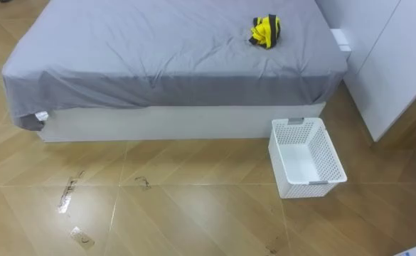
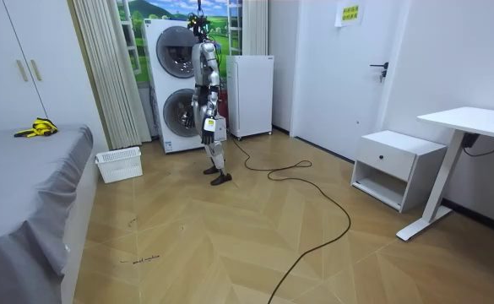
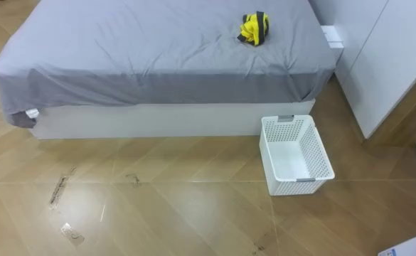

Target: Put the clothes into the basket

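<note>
Bed [image 1: 158, 43]: grey sheet, long side facing the head camera. In the room view the robot stands well back from it on the wood floor [image 1: 193, 213], in front of the stacked washers [image 2: 175, 84].

Basket [image 1: 313, 189]: on the floor just beside the bed's side, at its right end. It's open side up and empty.

Clothes [image 1: 265, 31]: one yellow-and-black bundle on top of the bed, toward the right end. It's set back from the near edge and well apart from the basket.

Left robot hand [image 2: 212, 127] hangs by the hip in the room view. It's small at this range, but it's open. I can't pick the right robot hand out against the body, so I can't tell its state.

My read is that we're at the approach step and the pick hasn't started.

The next move calls for:
- Walk up to the bed side, stopping just left of the basket so the feet don't knock it.
- Lean in, since the bundle lies past the edge and needs a forward reach over the mattress.
- Close a robot hand on the cloth.
- Swing right and release over the basket. It sits low, so I'd expect a bend or a drop from above.
</note>
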### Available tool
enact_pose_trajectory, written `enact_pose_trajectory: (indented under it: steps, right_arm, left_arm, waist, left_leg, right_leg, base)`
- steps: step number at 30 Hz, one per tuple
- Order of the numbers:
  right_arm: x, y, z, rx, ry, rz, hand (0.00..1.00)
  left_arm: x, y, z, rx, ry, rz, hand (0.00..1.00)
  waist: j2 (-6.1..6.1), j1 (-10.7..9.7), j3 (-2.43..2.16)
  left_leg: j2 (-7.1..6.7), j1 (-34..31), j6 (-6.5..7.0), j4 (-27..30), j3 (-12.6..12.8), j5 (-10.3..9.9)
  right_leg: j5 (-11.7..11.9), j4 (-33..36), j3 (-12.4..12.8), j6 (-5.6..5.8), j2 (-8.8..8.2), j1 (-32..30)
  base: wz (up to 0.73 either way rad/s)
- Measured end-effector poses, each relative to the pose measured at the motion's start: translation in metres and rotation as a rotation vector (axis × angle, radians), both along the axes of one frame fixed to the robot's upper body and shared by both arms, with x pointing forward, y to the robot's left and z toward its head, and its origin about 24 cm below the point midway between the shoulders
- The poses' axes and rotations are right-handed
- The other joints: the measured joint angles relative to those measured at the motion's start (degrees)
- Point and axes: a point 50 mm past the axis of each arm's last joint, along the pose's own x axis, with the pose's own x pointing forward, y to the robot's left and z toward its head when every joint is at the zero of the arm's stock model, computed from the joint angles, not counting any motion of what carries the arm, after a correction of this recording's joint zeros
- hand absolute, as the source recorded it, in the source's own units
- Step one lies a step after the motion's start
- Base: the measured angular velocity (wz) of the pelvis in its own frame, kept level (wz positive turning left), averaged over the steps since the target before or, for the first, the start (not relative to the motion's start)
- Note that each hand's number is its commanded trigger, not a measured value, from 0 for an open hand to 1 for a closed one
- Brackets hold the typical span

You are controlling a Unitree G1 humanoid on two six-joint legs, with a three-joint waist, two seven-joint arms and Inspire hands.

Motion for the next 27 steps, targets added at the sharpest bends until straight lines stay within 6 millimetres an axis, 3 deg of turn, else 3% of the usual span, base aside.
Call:
enact_pose_trajectory:
  steps: [20, 24, 27]
  right_arm:
    - [-0.0022, 0.0006, -0.0004, 0.029, 0.006, -0.019, 0.0]
    - [-0.0042, 0.0001, -0.0005, 0.029, 0.012, -0.027, 0.0]
    - [-0.0007, 0.0002, -0.0003, 0.03, 0.009, -0.026, 0.0]
  left_arm:
    - [-0.0028, 0.0007, -0.0005, 0.007, 0.013, 0.011, 0.0]
    - [-0.0059, 0.0025, -0.0006, 0.01, 0.022, 0.027, 0.0]
    - [-0.0097, 0.0031, -0.0006, 0.012, 0.03, 0.032, 0.0]
  waist:
    - [0.16, -0.02, -0.08]
    - [0.43, 0.08, -0.1]
    - [0.5, 0.19, -0.16]
  left_leg:
    - [0.04, 0.1, 0.0, 0.0, -0.04, -0.01]
    - [0.6, 0.04, -0.12, 0.12, 0.13, -0.16]
    - [1.12, -1.26, -0.44, 2.43, 0.34, -1.38]
  right_leg:
    - [-0.02, -0.03, -0.07, 0.02, 0.02, -0.06]
    - [-0.05, 0.1, -0.2, -0.05, 0.22, -0.27]
    - [-0.81, 1.45, -0.32, -0.54, 0.4, -1.29]
  base:
    - [0.0]
    - [-0.01]
    - [-0.07]
